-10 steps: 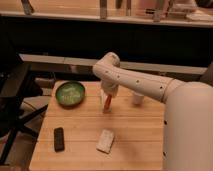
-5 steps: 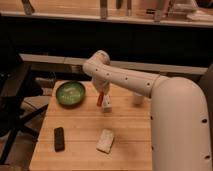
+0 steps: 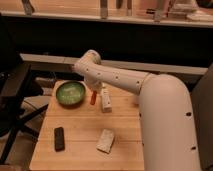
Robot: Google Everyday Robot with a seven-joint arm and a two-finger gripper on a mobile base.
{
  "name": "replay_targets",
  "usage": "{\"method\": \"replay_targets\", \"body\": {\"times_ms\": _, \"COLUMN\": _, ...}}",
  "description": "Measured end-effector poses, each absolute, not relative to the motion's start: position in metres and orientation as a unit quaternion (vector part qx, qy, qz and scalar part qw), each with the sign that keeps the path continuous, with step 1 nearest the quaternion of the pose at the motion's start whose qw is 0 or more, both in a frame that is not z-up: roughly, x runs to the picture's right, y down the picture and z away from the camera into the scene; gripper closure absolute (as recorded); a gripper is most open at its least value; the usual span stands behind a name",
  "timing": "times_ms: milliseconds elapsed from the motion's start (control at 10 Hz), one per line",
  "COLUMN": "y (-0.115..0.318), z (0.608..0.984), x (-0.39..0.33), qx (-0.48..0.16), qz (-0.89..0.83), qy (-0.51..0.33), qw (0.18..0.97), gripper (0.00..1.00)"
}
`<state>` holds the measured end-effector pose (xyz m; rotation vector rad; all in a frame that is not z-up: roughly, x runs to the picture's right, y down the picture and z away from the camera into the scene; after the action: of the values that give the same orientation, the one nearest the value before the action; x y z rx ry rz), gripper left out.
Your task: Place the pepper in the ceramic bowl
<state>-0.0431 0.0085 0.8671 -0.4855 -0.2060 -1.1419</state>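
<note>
One small tapered orange-red pepper [image 3: 93, 97] hangs pinched in the pincer [image 3: 94, 91] just right of the round green ceramic bowl [image 3: 70, 93], so carrying continues; next, shift left over it and release.

A wooden surface [image 3: 80, 135] fills the lower left of the camera view. The ceramic bowl [image 3: 70, 93] sits at the surface's back left. Just right of the bowl, the pepper [image 3: 93, 97] hangs upright from the closed gripper [image 3: 93, 90], above the surface, close beside the bowl's right rim. The white box [image 3: 105, 99] stands immediately right of the pepper. Nearer the front, the black rectangular bar [image 3: 59, 138] lies at the left, and the whitish rectangular block lies to its right, well apart. The robot arm [image 3: 120, 77] reaches in from the right. A shelf [image 3: 100, 15] runs across behind the surface.
</note>
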Motion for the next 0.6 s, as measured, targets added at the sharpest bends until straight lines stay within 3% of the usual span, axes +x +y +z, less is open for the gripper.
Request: {"method": "replay_targets", "body": {"times_ms": 600, "y": -0.002, "z": 0.882, "x": -0.071, "qx": -0.218, "qz": -0.528, "qy": -0.089, "qw": 0.816, "gripper": 1.00}}
